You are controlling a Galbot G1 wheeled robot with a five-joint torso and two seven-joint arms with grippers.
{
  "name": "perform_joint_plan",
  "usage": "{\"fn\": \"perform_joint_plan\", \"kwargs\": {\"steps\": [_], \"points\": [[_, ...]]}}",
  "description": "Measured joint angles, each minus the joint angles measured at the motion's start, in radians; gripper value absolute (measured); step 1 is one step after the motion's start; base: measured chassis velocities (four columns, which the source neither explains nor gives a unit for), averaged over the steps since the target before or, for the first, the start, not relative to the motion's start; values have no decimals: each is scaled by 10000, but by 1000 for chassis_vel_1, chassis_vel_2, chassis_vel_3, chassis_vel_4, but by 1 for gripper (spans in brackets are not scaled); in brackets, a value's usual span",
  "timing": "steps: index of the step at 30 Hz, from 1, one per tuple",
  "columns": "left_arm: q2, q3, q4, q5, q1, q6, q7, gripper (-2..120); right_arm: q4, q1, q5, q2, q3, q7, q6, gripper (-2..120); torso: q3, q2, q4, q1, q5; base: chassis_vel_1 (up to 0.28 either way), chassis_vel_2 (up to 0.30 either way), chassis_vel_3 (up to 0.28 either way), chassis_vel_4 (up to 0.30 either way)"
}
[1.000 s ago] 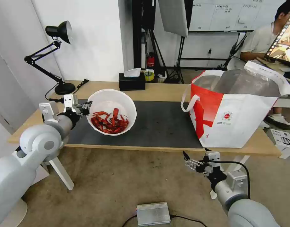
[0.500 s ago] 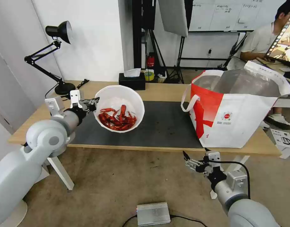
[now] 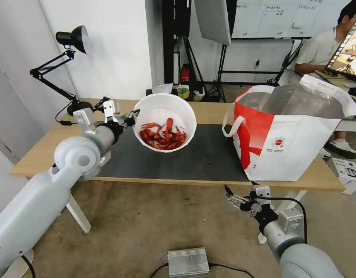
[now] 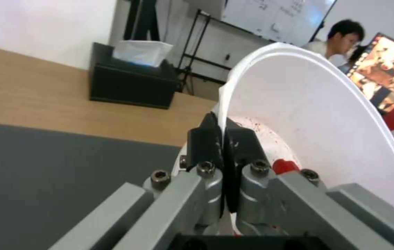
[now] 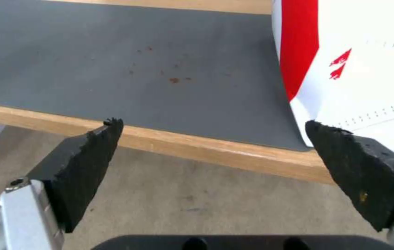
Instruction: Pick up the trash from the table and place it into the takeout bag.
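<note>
Bowl higher, nearer takeout bag, pinched at rim by left gripper

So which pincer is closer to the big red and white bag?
The right one. The right pincer hangs open below the table edge, just under the takeout bag's near corner. The left pincer is farther off across the dark mat, pinching the rim of the white bowl.

Left tool raised at ten o'clock, arm stretched forward, fingers pinched tight on a thin white rim. Right tool low at five o'clock, fingers spread wide, holding nothing.
</note>
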Motion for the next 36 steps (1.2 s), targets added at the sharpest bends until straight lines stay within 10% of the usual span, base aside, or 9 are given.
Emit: {"fn": "perform_joint_plan", "kwargs": {"steps": [24, 36], "points": [[-1957, 1555, 1336, -903, -2737, -438, -474, 0, 0, 0, 0, 0, 0, 0, 0, 100, 0, -1, 0, 0, 0, 0, 0, 0, 0], [-3130, 1751, 1933, -2163, -3654, -755, -1661, 0, 1, 0, 0, 0, 0, 0, 0, 100, -1, 0, -1, 0, 0, 0, 0, 0, 0]]}}
